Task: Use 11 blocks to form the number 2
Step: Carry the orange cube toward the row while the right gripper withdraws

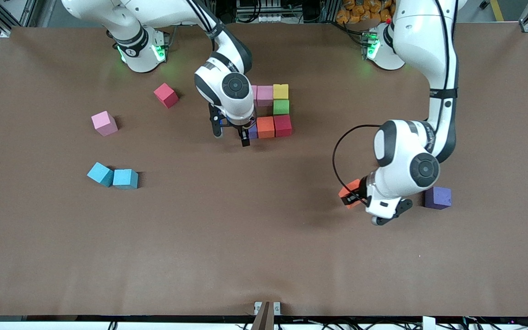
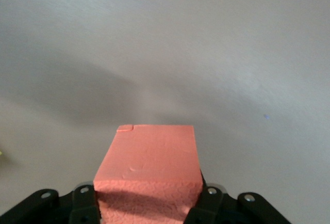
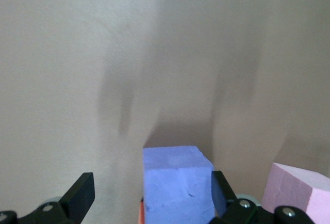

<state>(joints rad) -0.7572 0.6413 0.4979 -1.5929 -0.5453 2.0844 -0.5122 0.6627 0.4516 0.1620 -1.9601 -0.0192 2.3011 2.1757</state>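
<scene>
Left gripper [image 1: 354, 195]: clenched on an orange block [image 1: 349, 193], lifted off the table [image 1: 264, 256] at about 4 o'clock from the digit; the block sits squarely between the fingers [image 2: 85, 201], probably so it can go down flush.
Right gripper [image 1: 232, 133]: released, fingers spread wide either side of a purple block [image 3: 176, 182] at the digit's lower corner, seemingly just set in line with the row.
Number 2 [image 1: 273, 112]: unfinished; pink, yellow, green, red, orange and purple blocks sit edge to edge as the top bar, one side and the middle bar, so the lower half is yet to come.
Spare blocks: red [image 1: 166, 95], pink [image 1: 104, 123] and two blue ones touching [image 1: 112, 176] lie toward the right arm's end; another purple one [image 1: 437, 197] is at 3 o'clock from the left gripper.
Writing: none readable.
</scene>
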